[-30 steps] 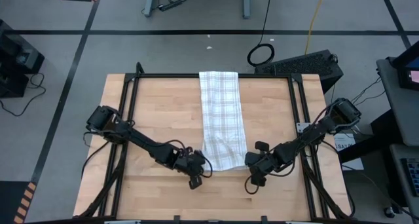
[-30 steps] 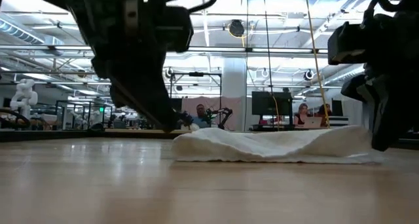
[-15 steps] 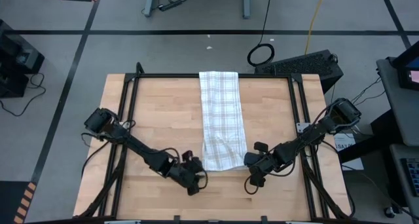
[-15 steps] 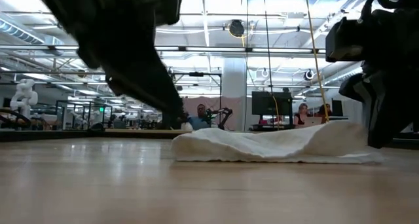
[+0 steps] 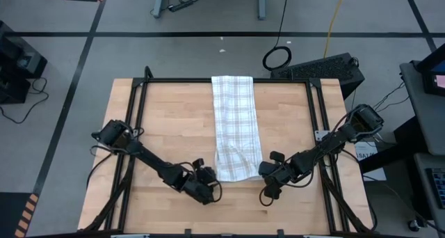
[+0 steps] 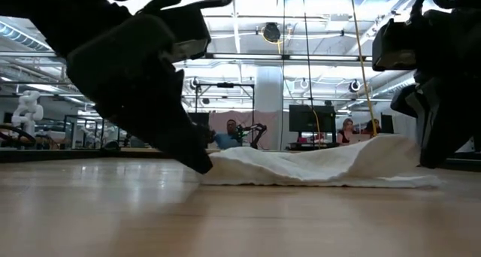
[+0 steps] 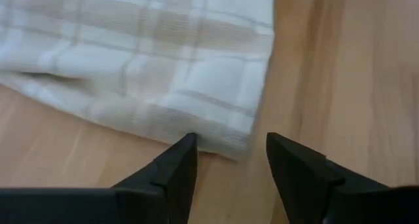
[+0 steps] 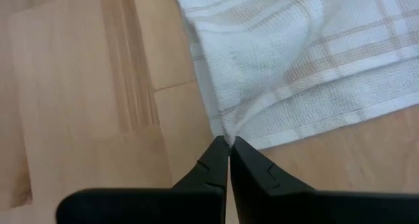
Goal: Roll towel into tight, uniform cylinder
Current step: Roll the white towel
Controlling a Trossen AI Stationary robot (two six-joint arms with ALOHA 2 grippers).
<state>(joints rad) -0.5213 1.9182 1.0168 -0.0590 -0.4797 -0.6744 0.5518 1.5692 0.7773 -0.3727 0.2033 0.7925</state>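
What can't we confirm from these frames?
- Low view: the near left corner of the thin white checked cloth towel is hidden behind the left gripper.
- High view: both grippers' fingers are too small to read.
- Right wrist view: how much cloth the right gripper pinches is hidden between its fingers.

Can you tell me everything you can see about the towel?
The towel is thin white cloth with a faint beige check, folded into a long strip down the middle of the wooden table. Its near end is rumpled and slightly lifted. The right hand pinches one near corner; the left hand is open at the other corner.
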